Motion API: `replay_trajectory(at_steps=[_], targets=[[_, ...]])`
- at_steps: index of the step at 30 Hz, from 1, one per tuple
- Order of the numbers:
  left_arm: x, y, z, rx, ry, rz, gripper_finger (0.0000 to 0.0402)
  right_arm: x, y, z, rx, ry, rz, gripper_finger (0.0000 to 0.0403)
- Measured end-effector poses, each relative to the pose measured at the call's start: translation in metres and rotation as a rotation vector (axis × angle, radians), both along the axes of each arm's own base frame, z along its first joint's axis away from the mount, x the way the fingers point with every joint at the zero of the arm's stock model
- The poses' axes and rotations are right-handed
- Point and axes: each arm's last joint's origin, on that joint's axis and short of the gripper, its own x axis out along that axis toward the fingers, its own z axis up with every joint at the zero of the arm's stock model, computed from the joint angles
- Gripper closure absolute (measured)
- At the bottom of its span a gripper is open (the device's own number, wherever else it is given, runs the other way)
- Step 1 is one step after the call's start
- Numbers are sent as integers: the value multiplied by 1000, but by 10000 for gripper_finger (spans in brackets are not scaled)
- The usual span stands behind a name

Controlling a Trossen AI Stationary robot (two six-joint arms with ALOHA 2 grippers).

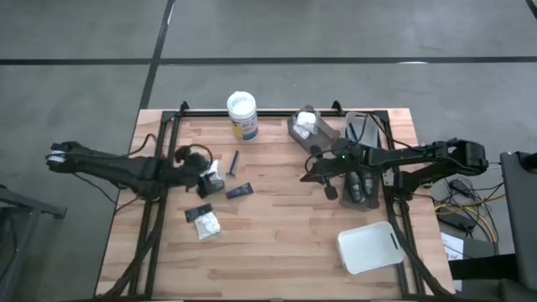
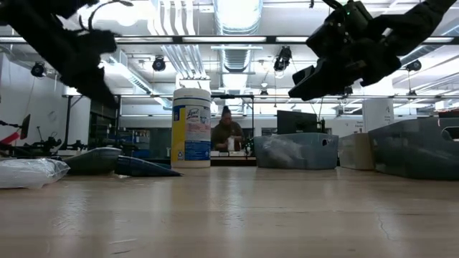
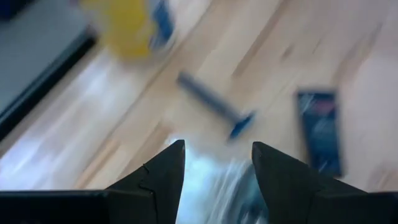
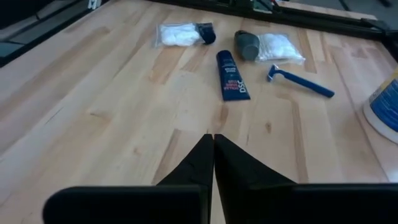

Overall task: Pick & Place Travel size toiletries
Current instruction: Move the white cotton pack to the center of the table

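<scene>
On the wooden table lie the travel size toiletries: a blue razor [image 4: 301, 81], a dark tube [image 4: 232, 74], a white packet with a dark cap [image 4: 180, 34], and a grey bottle [image 4: 247, 45] beside a white packet [image 4: 280, 46]. My left gripper [image 3: 217, 155] is open in the air above that second packet [image 1: 214, 179], whose blurred shiny surface [image 3: 214, 186] shows below its fingers. Farther right, my right gripper [image 4: 212, 142] hangs shut and empty above bare wood [image 1: 309, 174]. More white packets lie in the grey tray [image 1: 300, 127].
A tall white-lidded jar [image 1: 242, 113] stands at the far edge. A dark tray [image 1: 362, 180] lies under my right arm and a white tray [image 1: 369, 246] sits at the near right. Bare wood lies in the table's middle [image 1: 277, 226].
</scene>
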Motion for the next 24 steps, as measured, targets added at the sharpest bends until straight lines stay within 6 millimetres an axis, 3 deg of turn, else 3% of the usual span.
replay_trajectory(at_steps=[7,12,16,24], targets=[[3,11,-9,-110,219,108,209,-1,2,-3,7,10,7,394],[10,21,-31,-169,387,183,209,-1,3,-3,40,9,39,394],[19,21,-46,-245,557,76,209,-2,5,-2,65,4,90,394],[48,21,-57,-262,643,-26,209,-2,7,-2,108,10,108,394]])
